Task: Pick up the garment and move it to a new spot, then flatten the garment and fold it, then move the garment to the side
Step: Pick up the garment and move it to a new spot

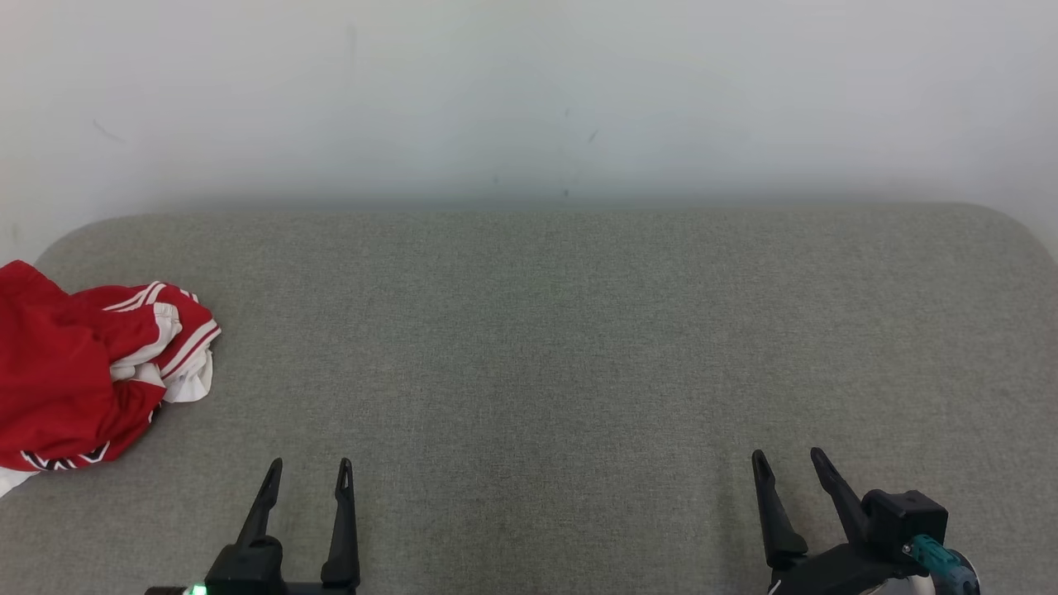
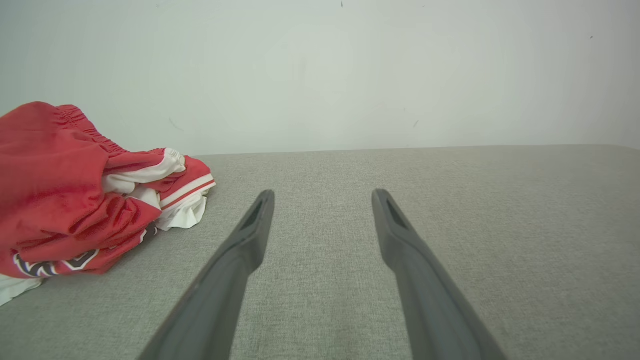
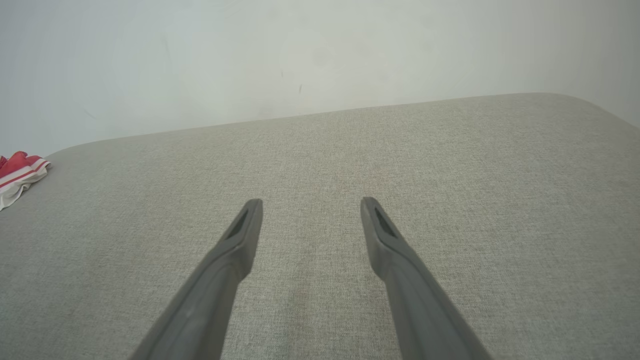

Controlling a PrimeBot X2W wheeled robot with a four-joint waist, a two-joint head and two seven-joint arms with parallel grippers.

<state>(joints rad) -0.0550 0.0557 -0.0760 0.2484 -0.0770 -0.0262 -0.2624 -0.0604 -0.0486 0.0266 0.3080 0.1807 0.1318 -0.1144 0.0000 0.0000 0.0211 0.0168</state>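
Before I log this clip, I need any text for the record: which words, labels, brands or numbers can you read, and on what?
No text can be read anywhere.
Red garment: the black-and-white marking along its hem is crumpled and not readable as letters.
Grey cushion and wall: no writing.

No words, brands or numbers I can read, black-and-white marks along the lower hem of the red garment (image 2: 75, 200), too crumpled to make out
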